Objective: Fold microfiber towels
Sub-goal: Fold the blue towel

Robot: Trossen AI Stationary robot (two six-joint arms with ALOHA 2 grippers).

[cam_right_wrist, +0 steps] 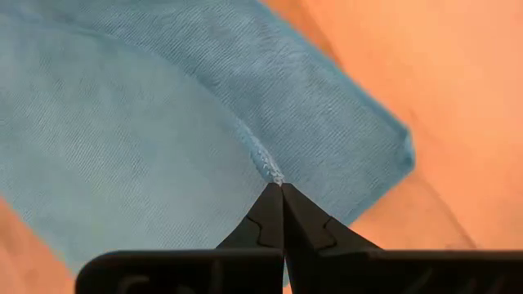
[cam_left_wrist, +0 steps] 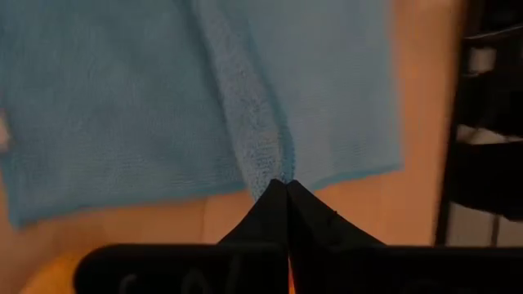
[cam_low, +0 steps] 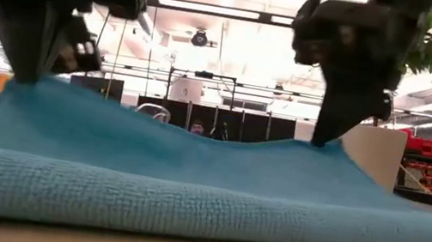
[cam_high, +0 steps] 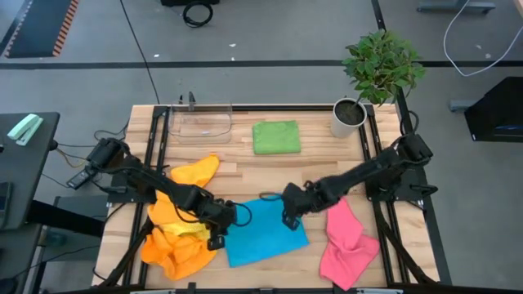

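Blue towel [cam_high: 263, 233] partly lifted at the front centre of the wooden table [cam_high: 315, 155], between the orange and yellow towels [cam_high: 176, 237] and the pink towel [cam_high: 347, 241]. Left gripper [cam_high: 217, 237] pinches its left edge; right gripper [cam_high: 292, 219] pinches its right edge, together holding the stretch between them off the table. Green towel [cam_high: 276, 136] lies folded behind.
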